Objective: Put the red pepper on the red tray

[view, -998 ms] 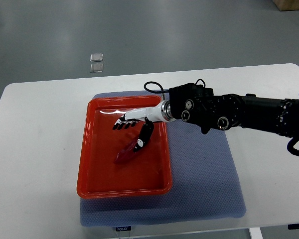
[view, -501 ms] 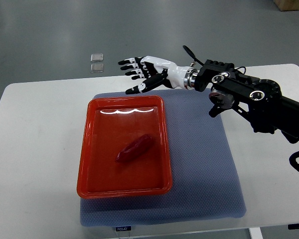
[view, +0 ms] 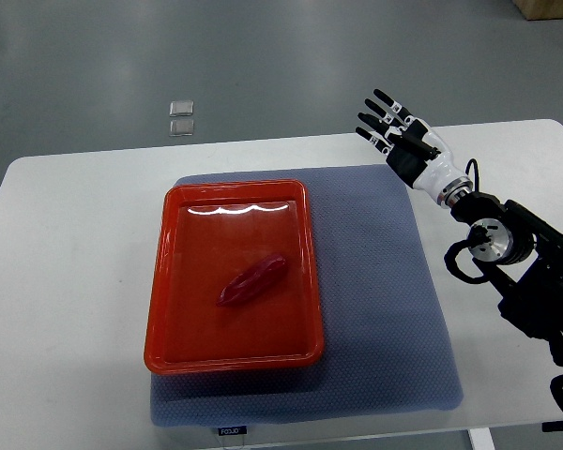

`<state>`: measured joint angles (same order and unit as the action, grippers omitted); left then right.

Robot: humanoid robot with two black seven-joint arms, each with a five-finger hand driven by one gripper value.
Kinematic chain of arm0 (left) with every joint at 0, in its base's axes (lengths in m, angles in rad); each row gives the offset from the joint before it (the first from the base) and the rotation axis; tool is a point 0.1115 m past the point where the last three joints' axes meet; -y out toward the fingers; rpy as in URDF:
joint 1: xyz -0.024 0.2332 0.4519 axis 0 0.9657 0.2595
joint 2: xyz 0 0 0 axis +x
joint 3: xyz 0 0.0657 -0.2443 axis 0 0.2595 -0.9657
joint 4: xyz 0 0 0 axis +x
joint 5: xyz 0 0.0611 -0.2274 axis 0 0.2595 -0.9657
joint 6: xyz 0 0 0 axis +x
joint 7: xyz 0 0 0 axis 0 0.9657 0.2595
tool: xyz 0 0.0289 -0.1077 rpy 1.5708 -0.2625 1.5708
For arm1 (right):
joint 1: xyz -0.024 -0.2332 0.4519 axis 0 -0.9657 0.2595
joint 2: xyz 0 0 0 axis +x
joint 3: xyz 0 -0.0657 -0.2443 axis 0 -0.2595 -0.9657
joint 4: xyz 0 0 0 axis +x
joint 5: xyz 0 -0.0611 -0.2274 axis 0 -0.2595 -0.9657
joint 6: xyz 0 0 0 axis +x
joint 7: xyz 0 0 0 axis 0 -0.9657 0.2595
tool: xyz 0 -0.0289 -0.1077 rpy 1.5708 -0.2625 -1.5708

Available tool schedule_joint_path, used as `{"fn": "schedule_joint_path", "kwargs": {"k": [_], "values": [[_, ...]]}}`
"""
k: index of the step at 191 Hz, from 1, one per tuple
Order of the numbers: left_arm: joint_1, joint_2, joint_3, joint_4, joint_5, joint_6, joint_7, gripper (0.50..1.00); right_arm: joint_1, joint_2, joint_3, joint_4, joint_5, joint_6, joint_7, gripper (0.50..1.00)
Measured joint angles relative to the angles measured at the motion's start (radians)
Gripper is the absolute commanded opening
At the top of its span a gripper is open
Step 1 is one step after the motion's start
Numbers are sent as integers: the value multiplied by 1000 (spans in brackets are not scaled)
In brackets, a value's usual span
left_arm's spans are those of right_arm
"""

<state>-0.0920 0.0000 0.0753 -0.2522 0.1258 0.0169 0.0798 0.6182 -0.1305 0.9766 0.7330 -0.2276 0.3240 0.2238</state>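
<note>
The pepper (view: 252, 280) lies in the tray (view: 169, 281), well left of the right hand (view: 403, 141), whose fingers spread wide, empty, placement apparently done.

From my remote station I see a white counter (view: 84, 281) with rounded corners standing on a grey floor (view: 263, 66). A blue-grey mat (view: 385, 319) lies flat across its middle, reaching the near edge. The red tray (view: 169, 281) sits on the mat's left half.

The pepper (view: 252, 280) is laid in the tray (view: 169, 281), which is set on the mat (view: 385, 319) atop the table (view: 66, 281).
</note>
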Motion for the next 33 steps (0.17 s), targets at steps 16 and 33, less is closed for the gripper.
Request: {"fn": "schedule_joint_path", "kwargs": {"k": [16, 33], "values": [[0, 0, 0, 0, 0, 0, 0, 1000, -20, 19, 8, -21, 67, 21, 1, 913], [0, 0, 0, 0, 0, 0, 0, 1000, -30, 29, 9, -36, 129, 57, 2, 917]]}}
